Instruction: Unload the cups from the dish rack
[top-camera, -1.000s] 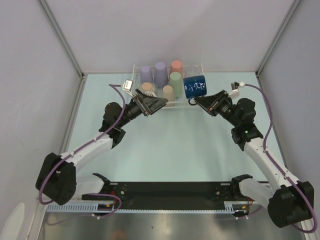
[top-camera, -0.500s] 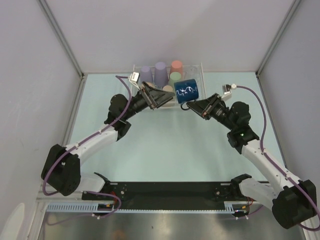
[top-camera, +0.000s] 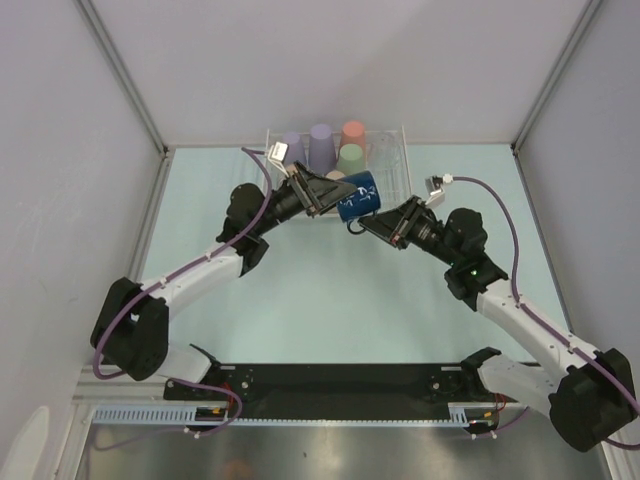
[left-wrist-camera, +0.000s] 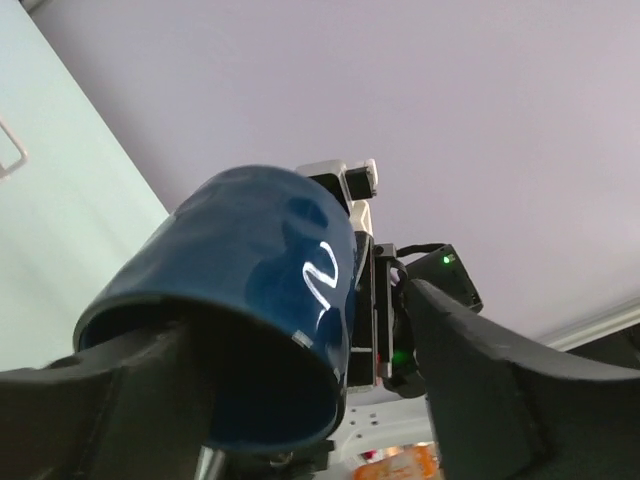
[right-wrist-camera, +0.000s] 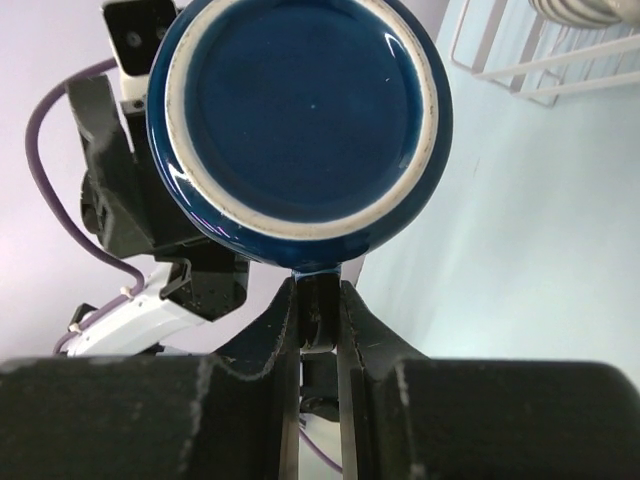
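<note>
Pinched the dark navy mug (top-camera: 357, 196) by its handle in the right gripper (right-wrist-camera: 316, 300), tips pressed close on the thin loop, and held it on its side above the table (top-camera: 330, 290), just in front of the dish rack (top-camera: 392, 170) and clear of it. Spread the left gripper (top-camera: 330, 193) wide, a finger to either side of the mug's wall, one seemingly at the open mouth, the other outside. Looked like glazed ceramic: glossy, rigid, round-walled, a white squiggle on the side, a pale bare ring round the flat base. Judged heavier than the lavender cup (top-camera: 321, 145), salmon cup (top-camera: 353, 133) and green cup (top-camera: 351, 158) in the rack, slick, and breakable if dropped; judged safer clasped across the body than dangled from the handle
</note>
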